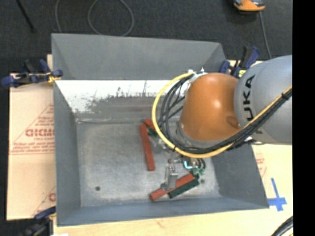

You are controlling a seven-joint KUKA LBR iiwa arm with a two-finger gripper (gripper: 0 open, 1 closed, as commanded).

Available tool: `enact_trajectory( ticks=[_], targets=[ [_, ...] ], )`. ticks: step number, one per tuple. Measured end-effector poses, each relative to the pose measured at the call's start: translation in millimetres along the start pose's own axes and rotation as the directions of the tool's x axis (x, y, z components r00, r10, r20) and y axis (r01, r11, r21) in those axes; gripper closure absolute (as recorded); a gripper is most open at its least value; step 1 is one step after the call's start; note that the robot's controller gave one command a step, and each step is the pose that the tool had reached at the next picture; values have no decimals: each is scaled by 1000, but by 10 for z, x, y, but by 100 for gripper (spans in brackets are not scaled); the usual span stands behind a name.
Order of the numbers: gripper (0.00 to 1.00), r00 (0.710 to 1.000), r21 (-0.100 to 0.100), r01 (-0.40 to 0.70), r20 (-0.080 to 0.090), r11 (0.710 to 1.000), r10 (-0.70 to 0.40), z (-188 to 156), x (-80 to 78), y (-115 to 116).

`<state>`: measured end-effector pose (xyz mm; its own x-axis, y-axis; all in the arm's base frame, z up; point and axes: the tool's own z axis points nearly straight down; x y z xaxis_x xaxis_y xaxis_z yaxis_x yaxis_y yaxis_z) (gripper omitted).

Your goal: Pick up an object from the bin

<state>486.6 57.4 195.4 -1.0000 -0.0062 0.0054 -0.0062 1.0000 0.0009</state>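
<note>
Red bar (184,182) lay in the near right part of the bin (64,146), slanting from the near wall up toward the right. A dark green bar (186,190) lay along its near side, the two touching or nearly so.

Camera view: the arm came in from the right. Its orange cover (209,107) and a loop of cables (161,107) hung over the right half of the bin. The tool (172,175) reached down below the cover, right above the middle of the red bar. I could not tell whether it touched the bar, whether it stood apart or together, or whether anything was clamped in it.

A second bar, red-brown (146,149), lay flat on the bin floor near the centre. It was just left of the tool and apart from the lower pair, running from the far side toward the near side with a slight lean. The left half of the floor was bare grey metal with scuff marks along the far wall.
</note>
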Motion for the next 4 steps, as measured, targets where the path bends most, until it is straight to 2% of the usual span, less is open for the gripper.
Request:
enact_trajectory(
  ticks=[1, 2, 3, 4],
  targets=[
    [0, 996, 4, 90, 1, 996, -90, 662, 66, -683],
    [0, 998, 0, 59, 11, 998, -59, 641, 4, -688],
    [0, 996, 3, 90, 9, 996, -90, 454, 149, -811],
    [0, 970, 6, 241, 18, 971, -241, 1252, 29, -778]
  ],
)
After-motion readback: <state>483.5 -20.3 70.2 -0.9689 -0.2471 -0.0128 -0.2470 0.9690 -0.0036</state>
